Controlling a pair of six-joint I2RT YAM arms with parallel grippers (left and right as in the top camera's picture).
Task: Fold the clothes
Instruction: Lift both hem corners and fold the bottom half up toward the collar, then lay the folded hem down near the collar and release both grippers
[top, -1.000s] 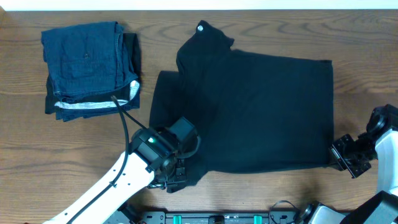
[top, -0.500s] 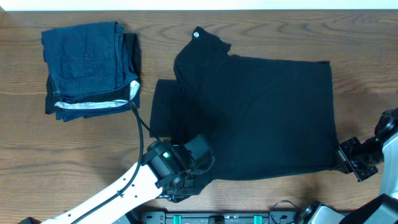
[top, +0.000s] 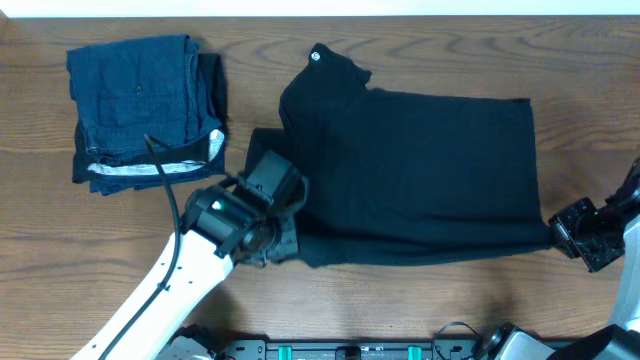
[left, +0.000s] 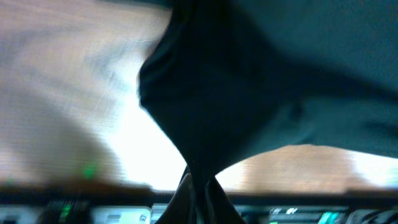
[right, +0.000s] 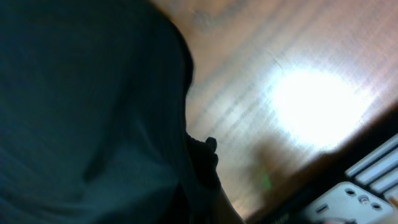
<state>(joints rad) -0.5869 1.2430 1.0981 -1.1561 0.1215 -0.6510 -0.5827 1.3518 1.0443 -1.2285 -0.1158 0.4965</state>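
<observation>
Both hands have shifted in the last second. The left hand (top: 278, 238) has swung away from the near edge and back over the shirt's (top: 420, 170) lower left corner. The right hand (top: 570, 232) has drifted outward to the right. The shirt's near side edge has come up with them and is now lying further from the near edge.

The shirt is lying spread across the middle of the counter (top: 450, 310), collar toward the left, one sleeve sticking out at the far side. The blue pile (top: 140, 110) is sitting well apart at the far left, untouched.

The left hand is pinching tight on the near sleeve; from its wrist camera the black cloth is gathering into a peak right at the closed fingers. The right hand is also closed narrow on the lower right corner, though its own view is too blurred to show much beyond dark fabric against a fingertip.

To my eye they are working on the first fold, lifting the near side to carry it over toward the far side. Next, both hands would need to rise together and travel toward the far side at an even pace, keeping the near side edge taut between them so it is not sagging or twisting. They should let go only once it is lying flat near the far side edge.
</observation>
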